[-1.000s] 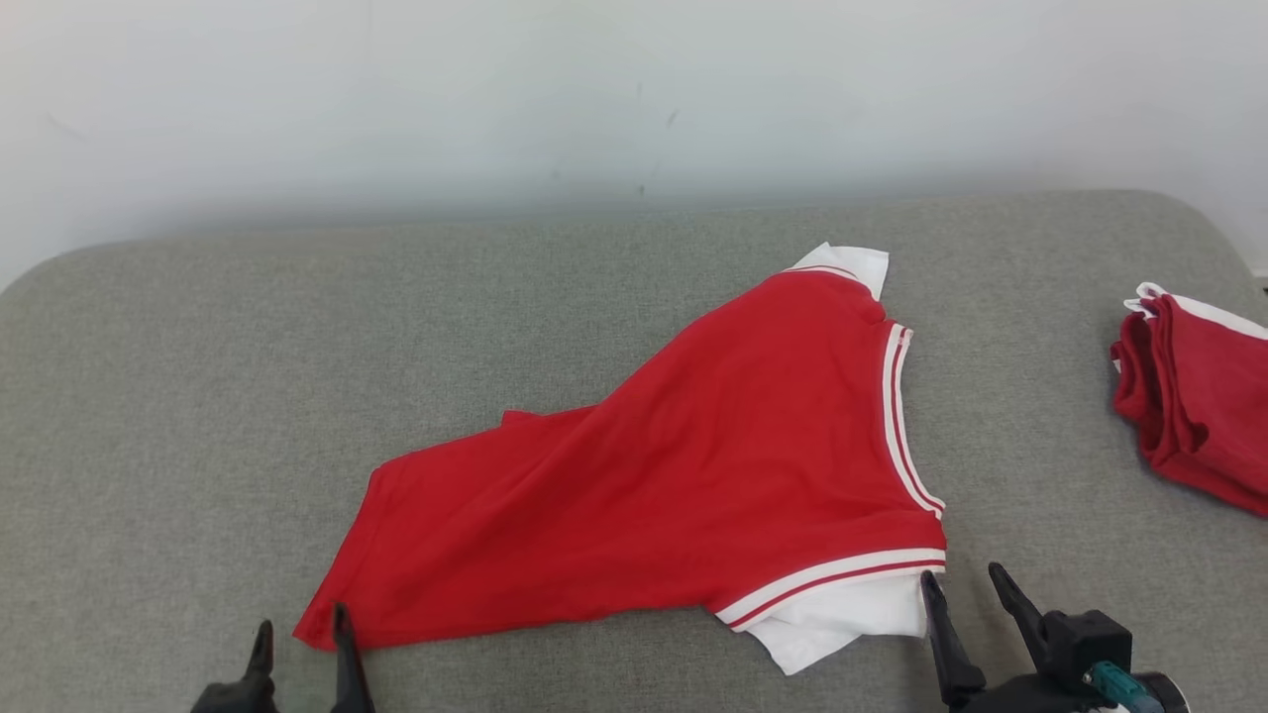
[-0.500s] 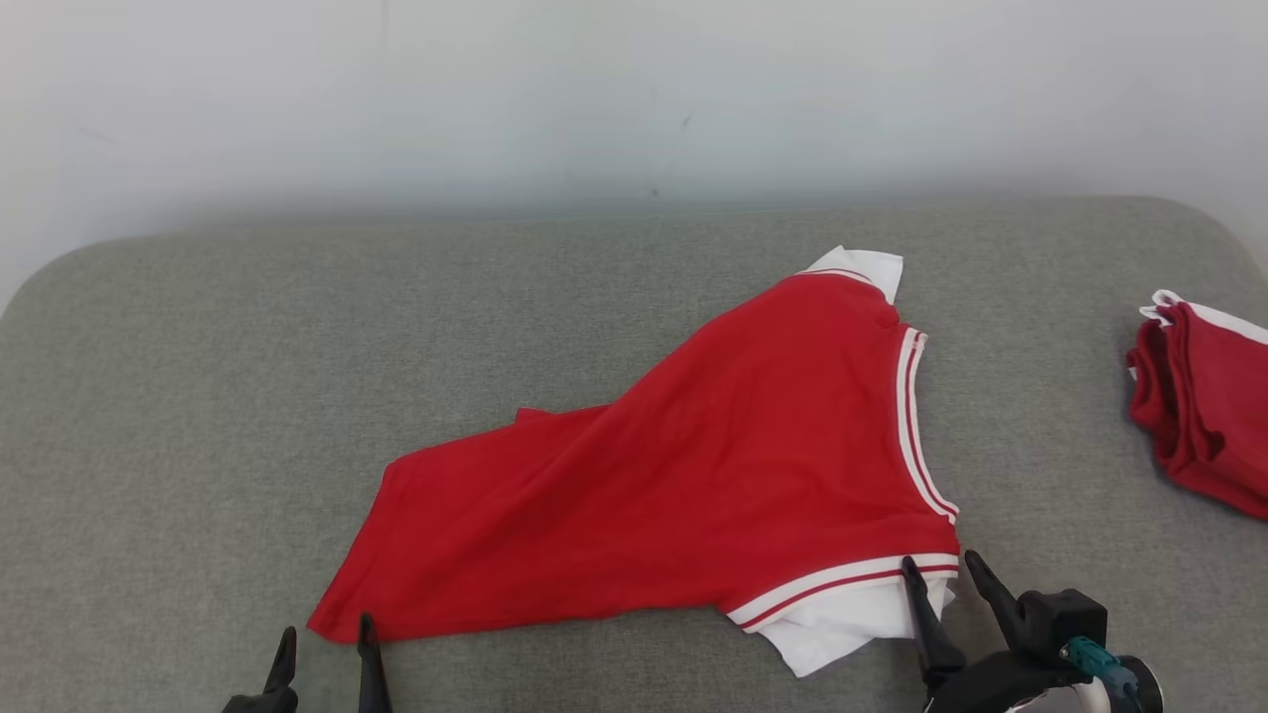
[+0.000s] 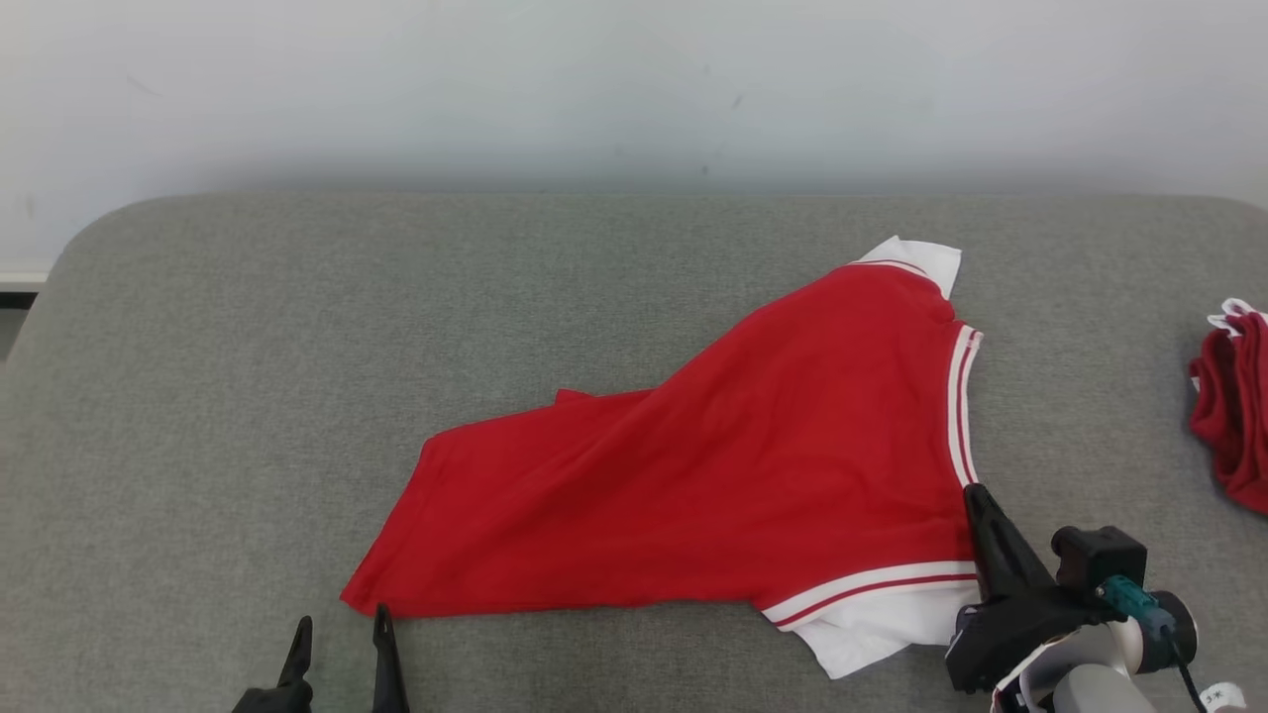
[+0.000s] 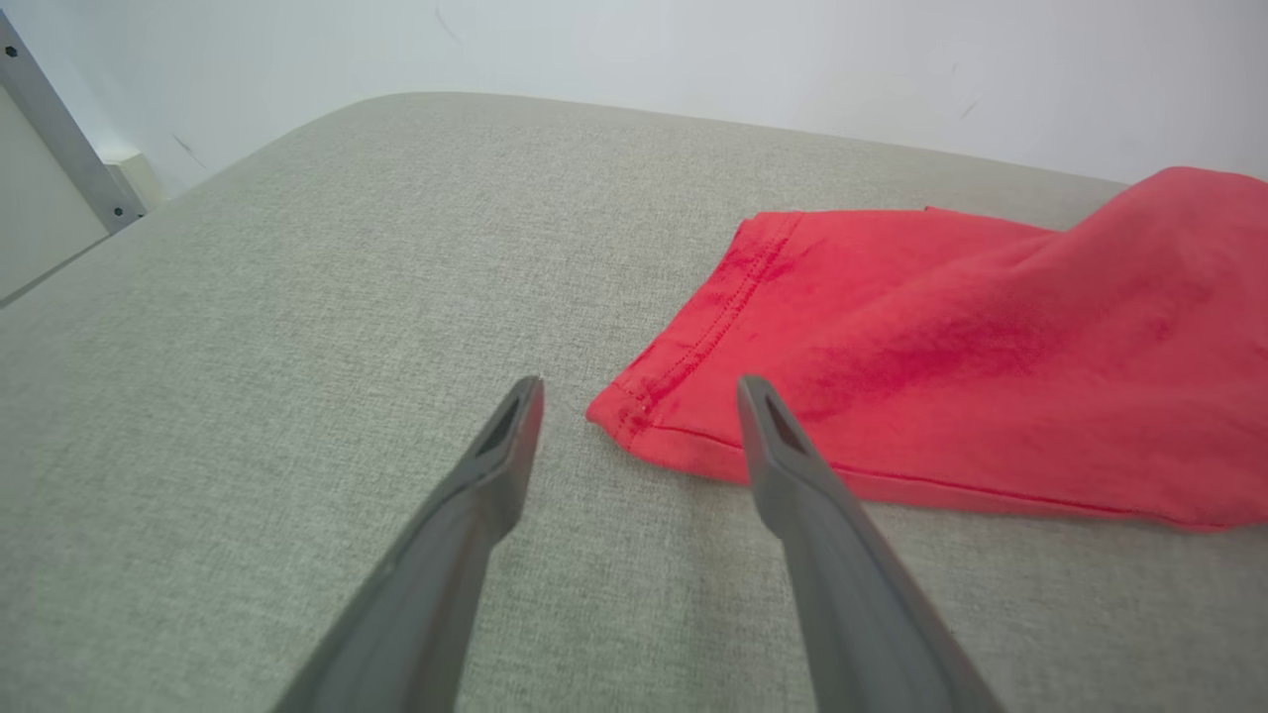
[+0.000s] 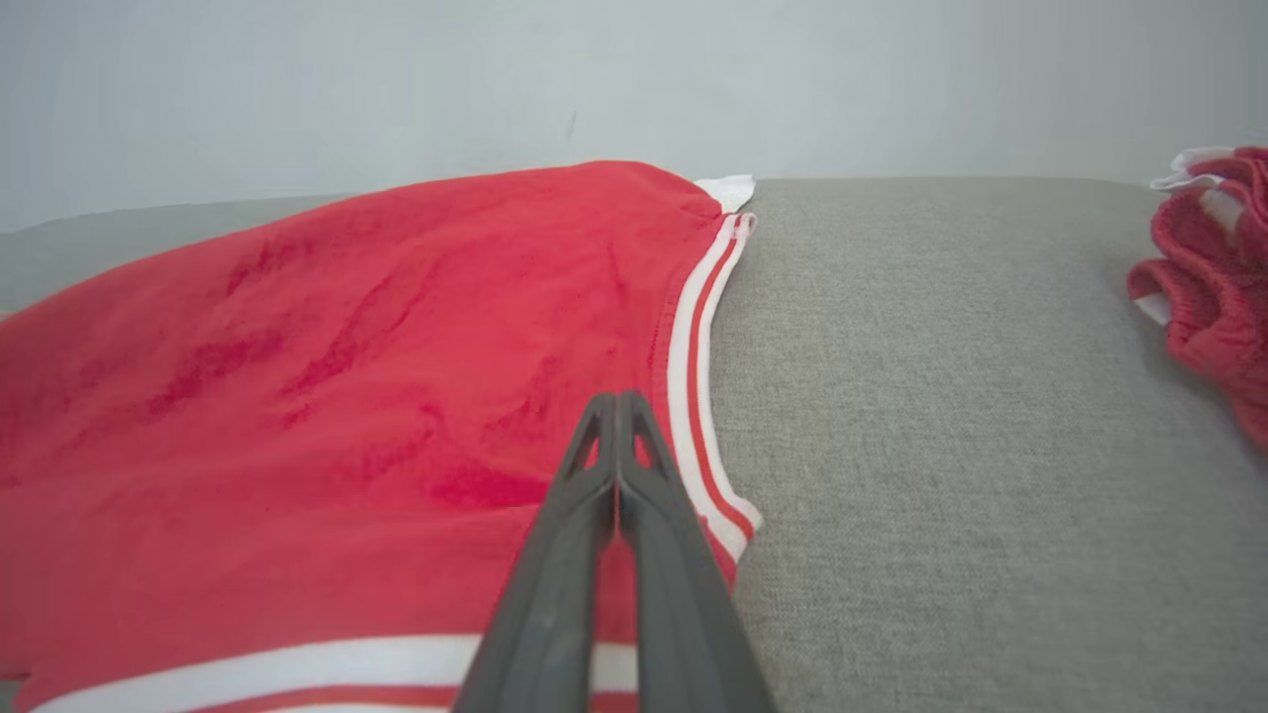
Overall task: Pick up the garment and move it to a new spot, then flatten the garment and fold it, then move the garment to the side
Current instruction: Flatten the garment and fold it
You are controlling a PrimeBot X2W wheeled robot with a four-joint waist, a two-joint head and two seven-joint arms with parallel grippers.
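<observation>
Right fingers (image 3: 994, 540) newly together — grey cushion (image 3: 495, 297)

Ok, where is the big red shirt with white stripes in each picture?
Head view: red white-striped shirt, centre-right on the grey fabric cushion.
Left wrist view: right half, hem corner toward centre.
Right wrist view: left half, striped edge at middle.
Shared landmark: that cushion underneath.

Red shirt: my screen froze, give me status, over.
Left pincer open, by hem corner. Right pincer shut at striped edge; hold unclear. Shirt lies rumpled, unfolded. Other red pile apart, far right.
</observation>
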